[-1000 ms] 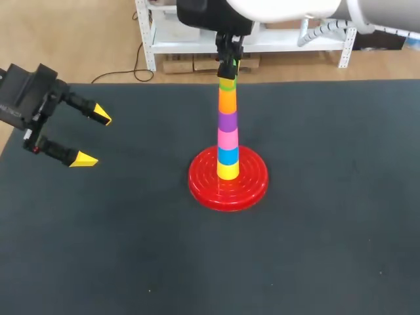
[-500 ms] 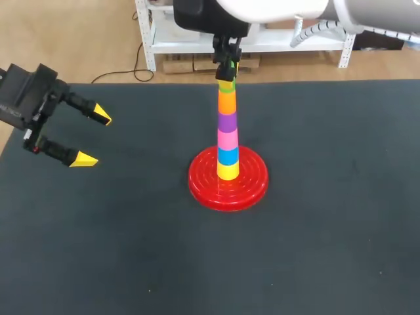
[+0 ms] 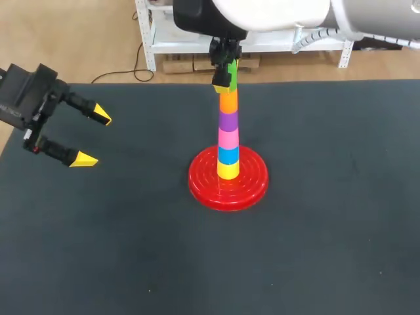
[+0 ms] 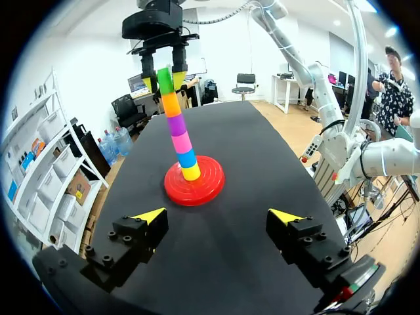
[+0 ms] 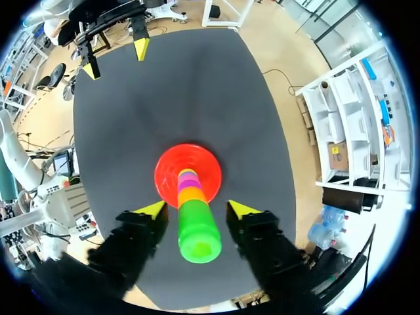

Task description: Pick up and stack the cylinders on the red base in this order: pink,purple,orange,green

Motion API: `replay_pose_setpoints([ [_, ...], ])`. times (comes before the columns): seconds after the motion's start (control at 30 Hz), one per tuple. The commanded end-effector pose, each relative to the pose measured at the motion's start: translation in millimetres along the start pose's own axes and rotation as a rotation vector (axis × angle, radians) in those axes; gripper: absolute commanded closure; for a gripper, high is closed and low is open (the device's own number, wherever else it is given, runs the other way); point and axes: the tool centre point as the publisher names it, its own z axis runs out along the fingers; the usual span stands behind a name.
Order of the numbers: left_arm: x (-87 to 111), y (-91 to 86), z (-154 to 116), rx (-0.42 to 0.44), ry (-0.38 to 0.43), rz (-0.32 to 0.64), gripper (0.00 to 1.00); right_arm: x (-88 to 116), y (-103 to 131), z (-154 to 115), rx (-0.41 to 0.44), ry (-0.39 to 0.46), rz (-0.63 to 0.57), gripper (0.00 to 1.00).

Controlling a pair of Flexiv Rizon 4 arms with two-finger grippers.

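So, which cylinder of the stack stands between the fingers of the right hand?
The green cylinder, the topmost one, directly above the orange cylinder. All the others sit lower, nearer the red base.

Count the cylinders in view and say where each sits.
6, all in one column on the red base: yellow lowest, then blue, pink, purple, orange, green topmost at the right gripper.
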Motion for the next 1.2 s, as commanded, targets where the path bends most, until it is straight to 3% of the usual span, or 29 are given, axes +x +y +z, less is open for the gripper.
replay_pose_setpoints([
  [0.03,1.2,-0.9,0.5,-0.004,-0.003,0.004,0.00,5.2,2.2,-2.0,0.012,-0.016,0.006,0.00],
  [0.37,1.2,-0.9,0.5,-0.004,-0.003,0.004,0.00,16.6,2.8,-16.8,0.014,-0.076,0.033,0.00],
  [0.73,1.2,-0.9,0.5,-0.004,-0.003,0.004,0.00,66.9,19.3,-35.6,0.042,-0.170,0.127,0.00],
  [0.97,1.2,-0.9,0.5,-0.004,-0.003,0.004,0.00,101.7,32.5,-25.5,0.041,-0.231,0.220,0.00],
  [1.2,1.2,-0.9,0.5,-0.004,-0.003,0.004,0.00,113.9,37.5,-13.0,0.057,-0.282,0.288,0.00],
])
